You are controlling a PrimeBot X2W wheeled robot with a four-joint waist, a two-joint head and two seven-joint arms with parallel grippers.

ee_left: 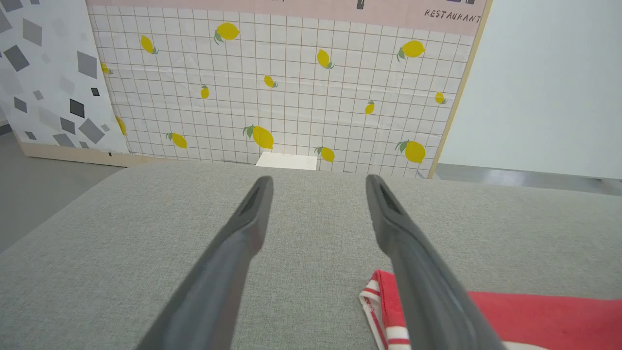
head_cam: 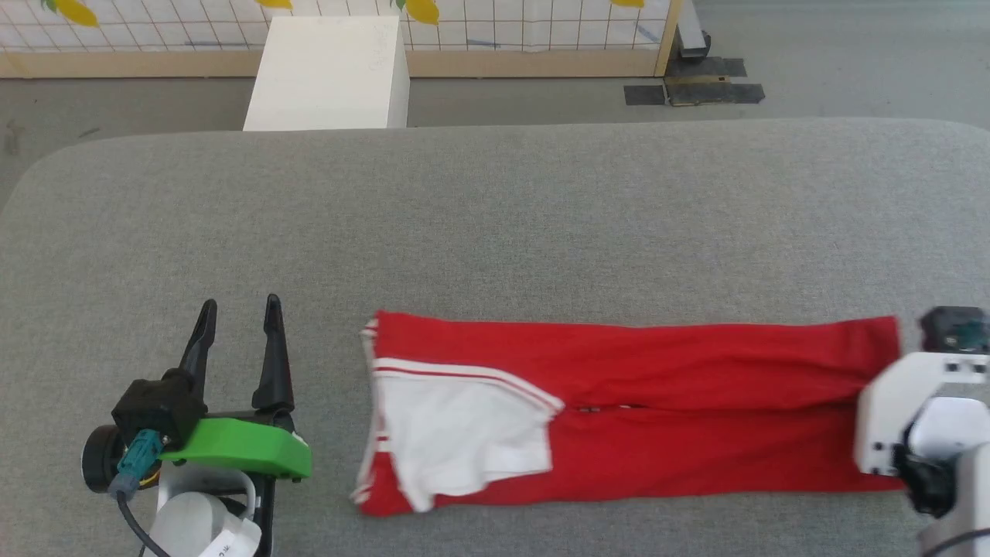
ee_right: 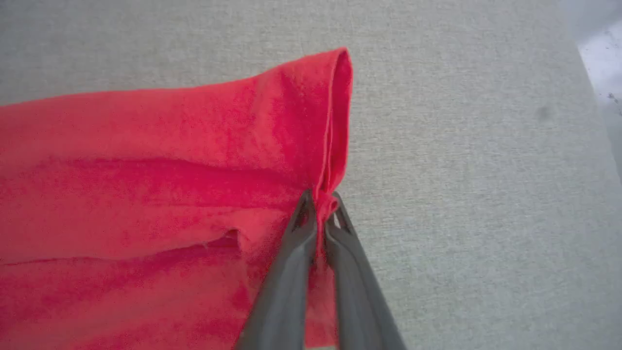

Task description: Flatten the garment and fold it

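The garment (head_cam: pixel 681 402) lies as a long red strip across the grey padded surface, folded lengthwise, with a white sleeve (head_cam: pixel 456 441) and red-striped trim on top at its left end. My left gripper (head_cam: pixel 238 316) stands open left of that end, apart from the cloth; its wrist view shows the open fingers (ee_left: pixel 243 228) over bare padding and the striped corner of the garment (ee_left: pixel 379 296) at lower right. My right gripper (ee_right: pixel 320 199) is shut on the garment's right edge (ee_right: pixel 335 121), pinching the red hem. In the head view the white right wrist (head_cam: pixel 905 410) covers that end.
The grey padded surface (head_cam: pixel 495 224) stretches wide behind the garment. A white box (head_cam: pixel 329 73) stands on the floor beyond its far edge, before a lemon-patterned tiled wall (ee_left: pixel 291 87). The surface's right edge (ee_right: pixel 597 121) lies near the right gripper.
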